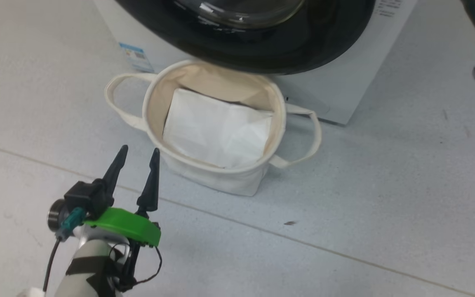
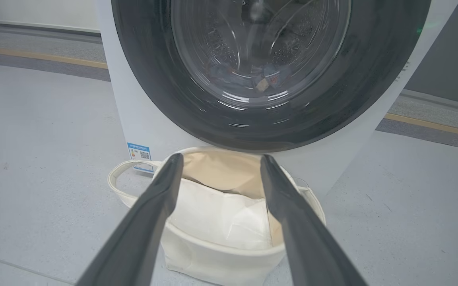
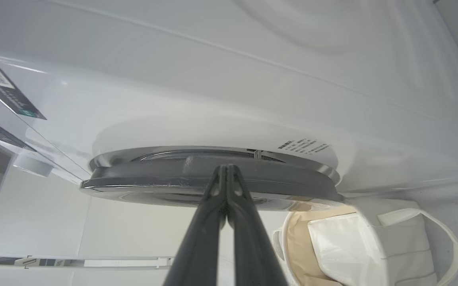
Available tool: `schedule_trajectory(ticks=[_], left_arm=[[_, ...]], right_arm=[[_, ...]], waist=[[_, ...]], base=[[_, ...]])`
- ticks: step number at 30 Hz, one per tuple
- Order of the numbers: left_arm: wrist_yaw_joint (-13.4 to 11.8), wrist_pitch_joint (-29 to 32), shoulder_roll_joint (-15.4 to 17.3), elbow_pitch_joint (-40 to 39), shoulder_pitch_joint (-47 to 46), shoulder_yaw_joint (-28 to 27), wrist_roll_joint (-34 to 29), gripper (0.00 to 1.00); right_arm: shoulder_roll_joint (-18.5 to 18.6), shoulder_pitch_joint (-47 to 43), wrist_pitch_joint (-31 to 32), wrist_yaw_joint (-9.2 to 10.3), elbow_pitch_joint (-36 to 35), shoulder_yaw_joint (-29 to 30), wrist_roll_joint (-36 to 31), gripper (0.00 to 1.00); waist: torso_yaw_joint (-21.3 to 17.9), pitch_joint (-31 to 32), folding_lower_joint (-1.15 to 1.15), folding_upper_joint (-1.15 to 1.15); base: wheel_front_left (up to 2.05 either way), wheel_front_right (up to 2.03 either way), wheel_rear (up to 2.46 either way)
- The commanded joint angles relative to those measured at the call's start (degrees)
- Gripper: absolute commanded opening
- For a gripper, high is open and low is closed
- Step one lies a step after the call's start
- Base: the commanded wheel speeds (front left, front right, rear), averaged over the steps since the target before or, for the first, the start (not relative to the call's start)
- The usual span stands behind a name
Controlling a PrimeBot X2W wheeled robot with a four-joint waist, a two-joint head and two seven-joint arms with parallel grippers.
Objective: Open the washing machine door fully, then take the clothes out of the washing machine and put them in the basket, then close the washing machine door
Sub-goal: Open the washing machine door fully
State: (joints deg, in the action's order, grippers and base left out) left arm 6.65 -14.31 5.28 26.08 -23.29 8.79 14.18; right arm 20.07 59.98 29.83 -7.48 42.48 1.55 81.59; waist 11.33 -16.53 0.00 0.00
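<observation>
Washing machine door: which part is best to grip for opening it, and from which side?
Probably the black rim's outer edge, from the robot's right: the washing machine door stands proud of the washing machine, leaving a lip to hook. The shut right gripper points there edge-on.

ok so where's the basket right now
The basket stands on the floor mid head view, right in front of the washing machine and under its door, just ahead of the left hand.
</observation>
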Motion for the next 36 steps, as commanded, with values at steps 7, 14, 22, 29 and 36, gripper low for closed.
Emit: schedule_trajectory(ticks=[7, 14, 22, 29, 36], left_arm=[[0.6, -0.7, -0.4, -0.8, -2.5, -1.3, -0.6, 1.0], [0.8, -0.7, -1.3, -0.7, -3.1, -1.3, -0.9, 1.0], [0.8, -0.7, -1.9, -0.7, -3.5, -1.2, -0.8, 1.0], [0.8, -0.7, -2.2, -0.7, -3.8, -0.7, -0.3, 1.0], [0.8, -0.7, -2.2, 0.1, -1.7, -1.5, -0.7, 1.0]], right_arm=[[-2.0, 9.5, 0.8, -0.01, 5.8, -2.7, -2.2, 0.0], [-3.0, 14.0, -0.3, -0.01, 9.1, -4.9, -4.9, 0.0], [-3.2, 17.4, -2.5, -0.01, 9.3, -5.8, -6.1, 0.0], [-5.0, 17.0, 0.6, -0.01, 7.8, -7.1, -4.5, 0.0], [-5.3, 8.9, 7.9, -0.01, 1.6, -8.1, 0.0, 0.0]], waist=[[2.8, -3.3, 0.0, 0.0], [4.7, -4.5, 0.0, 0.0], [5.7, -6.4, 0.0, 0.0], [6.2, -6.2, 0.0, 0.0], [6.7, -1.5, 0.0, 0.0]], base=[[0.0, 0.0, 0.0], [0.0, 0.0, 0.0], [0.0, 0.0, 0.0], [0.0, 0.0, 0.0], [0.0, 0.0, 0.0]])
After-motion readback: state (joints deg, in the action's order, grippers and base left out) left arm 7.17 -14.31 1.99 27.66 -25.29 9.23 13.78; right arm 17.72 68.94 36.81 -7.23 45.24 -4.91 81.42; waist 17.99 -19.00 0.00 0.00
